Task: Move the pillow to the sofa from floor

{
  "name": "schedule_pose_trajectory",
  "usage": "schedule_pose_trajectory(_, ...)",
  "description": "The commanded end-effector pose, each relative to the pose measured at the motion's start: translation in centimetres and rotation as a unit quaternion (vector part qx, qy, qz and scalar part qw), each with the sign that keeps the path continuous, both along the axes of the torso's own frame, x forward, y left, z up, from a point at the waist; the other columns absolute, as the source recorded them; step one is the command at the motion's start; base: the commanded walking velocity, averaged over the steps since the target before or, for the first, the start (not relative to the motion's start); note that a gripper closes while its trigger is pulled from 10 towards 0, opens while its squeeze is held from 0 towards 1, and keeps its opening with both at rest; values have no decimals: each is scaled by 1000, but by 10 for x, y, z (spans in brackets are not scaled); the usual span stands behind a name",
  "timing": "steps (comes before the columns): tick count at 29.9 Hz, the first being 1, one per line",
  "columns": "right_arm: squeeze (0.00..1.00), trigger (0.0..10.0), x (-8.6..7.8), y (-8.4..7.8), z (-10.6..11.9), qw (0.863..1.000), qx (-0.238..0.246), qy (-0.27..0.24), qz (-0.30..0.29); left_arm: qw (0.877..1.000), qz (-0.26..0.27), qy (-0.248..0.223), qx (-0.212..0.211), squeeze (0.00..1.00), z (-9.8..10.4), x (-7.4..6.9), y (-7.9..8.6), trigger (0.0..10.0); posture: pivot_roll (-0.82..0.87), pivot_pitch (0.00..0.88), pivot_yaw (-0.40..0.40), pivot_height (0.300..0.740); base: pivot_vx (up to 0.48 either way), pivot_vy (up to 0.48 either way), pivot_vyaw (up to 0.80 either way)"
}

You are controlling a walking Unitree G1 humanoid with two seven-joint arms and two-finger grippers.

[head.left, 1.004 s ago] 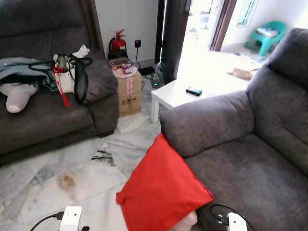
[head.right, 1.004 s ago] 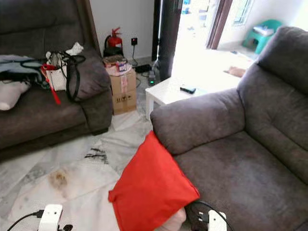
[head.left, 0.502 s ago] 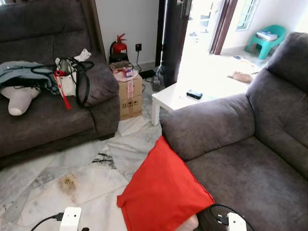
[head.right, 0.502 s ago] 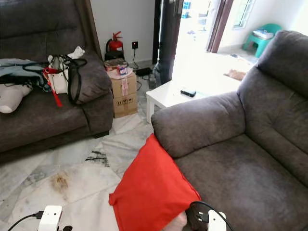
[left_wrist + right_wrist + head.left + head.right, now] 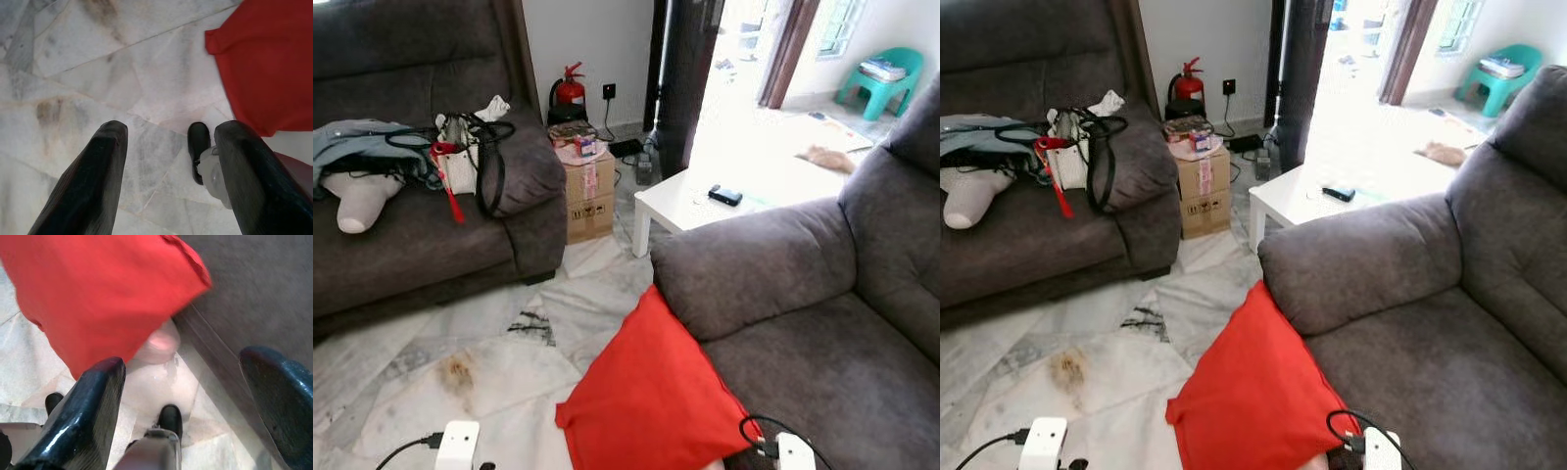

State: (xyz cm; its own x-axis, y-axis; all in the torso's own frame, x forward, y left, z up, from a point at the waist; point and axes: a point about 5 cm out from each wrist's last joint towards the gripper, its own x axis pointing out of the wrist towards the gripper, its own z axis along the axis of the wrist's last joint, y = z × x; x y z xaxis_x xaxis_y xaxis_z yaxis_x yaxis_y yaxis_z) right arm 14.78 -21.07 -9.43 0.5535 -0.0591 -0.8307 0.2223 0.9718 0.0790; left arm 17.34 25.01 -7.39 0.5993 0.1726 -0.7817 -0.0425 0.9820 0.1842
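A red pillow [image 5: 656, 392] stands tilted on the marble floor, leaning against the front of the grey sofa [image 5: 822, 323] below its armrest. In the left wrist view my left gripper [image 5: 168, 129] hangs open over bare marble, with the pillow's [image 5: 264, 58] corner off to one side. In the right wrist view my right gripper [image 5: 183, 360] is open just short of the pillow [image 5: 107, 289], where it meets the sofa's [image 5: 254, 289] base. Nothing is between either pair of fingers. Something pale pink [image 5: 161, 340] peeks from under the pillow.
A second grey sofa [image 5: 411, 245] at the left carries bags and clothes. A cardboard box [image 5: 585, 191], a fire extinguisher [image 5: 570, 90] and a low white table [image 5: 690, 201] stand behind the pillow. Open marble floor [image 5: 460, 343] lies to its left.
The whole head view has slid a little right and down, so the camera moved. The pillow still leans on the sofa in the same place.
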Motion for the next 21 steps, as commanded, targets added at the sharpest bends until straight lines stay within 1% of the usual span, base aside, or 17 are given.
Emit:
schedule_pose_trajectory(1, 0, 10000, 1, -1, 0, 1000, -2, -1, -1, 1000, 3, 11, -2, 0, -3, -5, 0, 10000, -35, 5, -35, 740, 292, 0, 0)
schedule_pose_trajectory(20, 0, 10000, 0, -1, 0, 1000, -2, -1, 0, 1000, 2, 13, -1, 0, -3, -5, 0, 10000, -34, 8, -35, 740, 291, 0, 0)
schedule_pose_trajectory(21, 0, 10000, 0, -1, 0, 1000, -2, -1, 0, 1000, 2, 13, 0, 0, -3, -5, 0, 10000, -34, 9, -35, 740, 0, 0, 0)
